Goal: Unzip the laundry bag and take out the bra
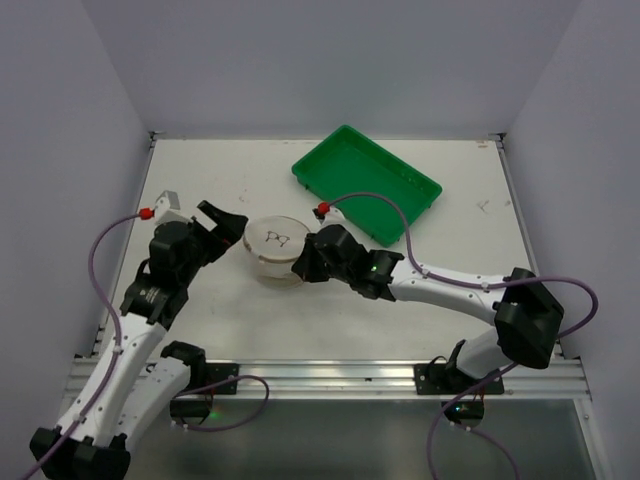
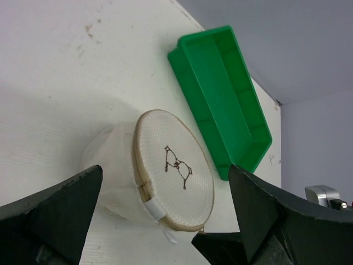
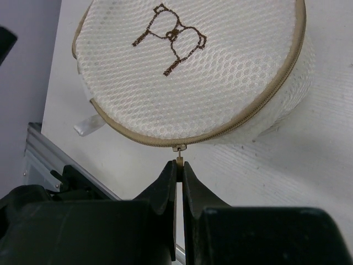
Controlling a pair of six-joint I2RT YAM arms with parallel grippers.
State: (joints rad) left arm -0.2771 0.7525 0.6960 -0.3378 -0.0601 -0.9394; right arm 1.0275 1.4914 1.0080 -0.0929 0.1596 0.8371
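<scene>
The white round mesh laundry bag [image 1: 275, 243] lies on the table with its flat face and bra drawing up. It also shows in the left wrist view [image 2: 174, 165] and the right wrist view [image 3: 187, 66]. A tan zipper runs round its rim. My right gripper [image 3: 179, 168] is shut on the small zipper pull [image 3: 179, 160] at the bag's near right edge; in the top view it [image 1: 303, 262] touches the bag. My left gripper [image 1: 222, 222] is open just left of the bag, its fingers [image 2: 60, 212] wide apart and not touching it. The bra is hidden inside.
A green rectangular tray [image 1: 367, 184] lies behind and right of the bag, also in the left wrist view [image 2: 223, 99]. A small white camera mount sits on my left arm. White walls enclose the table on three sides.
</scene>
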